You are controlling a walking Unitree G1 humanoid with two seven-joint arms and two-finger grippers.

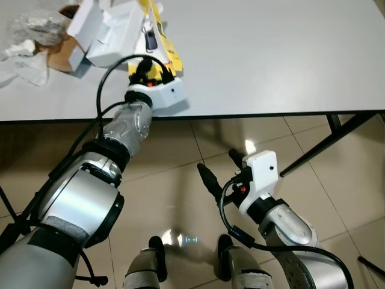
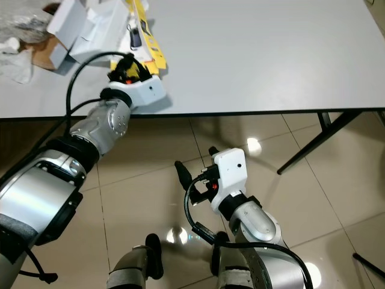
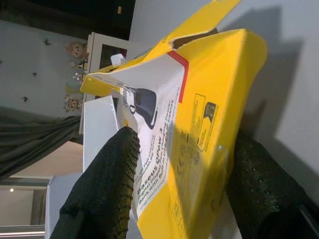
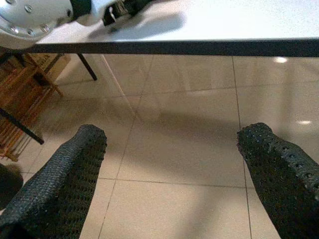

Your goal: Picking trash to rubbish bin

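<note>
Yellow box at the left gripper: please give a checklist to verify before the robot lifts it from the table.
1. Yellow box sits between the left gripper fingers: ok.
2. Fingers pressed firmly on the box: cannot tell.
3. Box free of the neighbouring white box: not ok, they touch or overlap.
4. Right gripper open, below the table edge, out of the way: ok.
5. Rubbish bin located: cannot tell.

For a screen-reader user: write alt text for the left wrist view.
The left gripper has its two black fingers on either side of a flattened yellow carton with a white printed label, lying on the pale table. White boxes lie behind it.
</note>
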